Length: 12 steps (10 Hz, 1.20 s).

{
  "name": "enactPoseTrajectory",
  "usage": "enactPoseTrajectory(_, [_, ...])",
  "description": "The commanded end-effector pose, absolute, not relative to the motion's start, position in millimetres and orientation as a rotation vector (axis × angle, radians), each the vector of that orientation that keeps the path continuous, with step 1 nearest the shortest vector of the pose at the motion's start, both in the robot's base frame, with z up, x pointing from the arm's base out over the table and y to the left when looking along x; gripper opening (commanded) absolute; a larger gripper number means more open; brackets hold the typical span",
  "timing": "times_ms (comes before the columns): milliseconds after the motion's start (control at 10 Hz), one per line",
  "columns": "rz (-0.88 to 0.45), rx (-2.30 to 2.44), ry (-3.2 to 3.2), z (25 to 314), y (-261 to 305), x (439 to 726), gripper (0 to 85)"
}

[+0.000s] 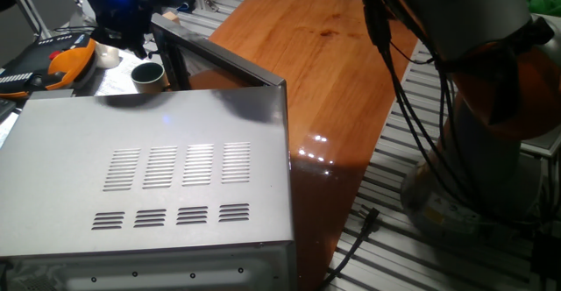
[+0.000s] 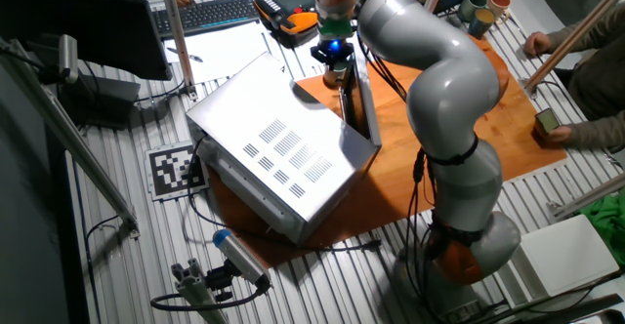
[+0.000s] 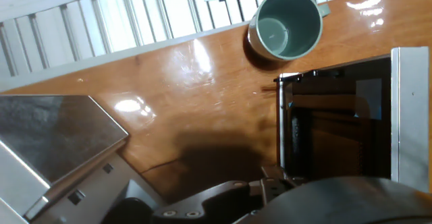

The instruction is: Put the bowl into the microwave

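Hand view shows the bowl (image 3: 285,27) sitting upright on the counter (image 3: 196,102), just outside the microwave (image 3: 337,123), whose door (image 3: 57,133) is already open. So nothing's grabbed yet; can't tell if the claw is open or closed.

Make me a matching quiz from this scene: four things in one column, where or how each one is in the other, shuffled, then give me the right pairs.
Things:
1. bowl
2. microwave door
3. vent slots
4. black-and-white marker

Place or state:
A. swung open
B. on the slatted table beside the microwave
C. upright and empty on the wooden board
D. in the microwave's top panel

Pairs: 1-C, 2-A, 3-D, 4-B
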State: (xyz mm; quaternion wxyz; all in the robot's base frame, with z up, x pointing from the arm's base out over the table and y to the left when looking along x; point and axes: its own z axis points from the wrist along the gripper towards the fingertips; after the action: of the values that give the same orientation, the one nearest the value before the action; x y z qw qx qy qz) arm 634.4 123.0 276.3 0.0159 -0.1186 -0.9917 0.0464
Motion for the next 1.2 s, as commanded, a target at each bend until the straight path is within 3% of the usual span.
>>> enactPoseTrajectory(0, [0.128,-0.41,-3.074,276.4,122.8,634.4,0.0])
enactPoseTrajectory(400, [0.09,-0.526,-3.048,276.4,122.8,634.4,0.0])
enactPoseTrajectory(600, [0.21,-0.496,-3.069,276.4,122.8,634.4,0.0])
enactPoseTrajectory(1100, [0.218,-0.392,-3.078,272.9,84.8,631.9,0.0])
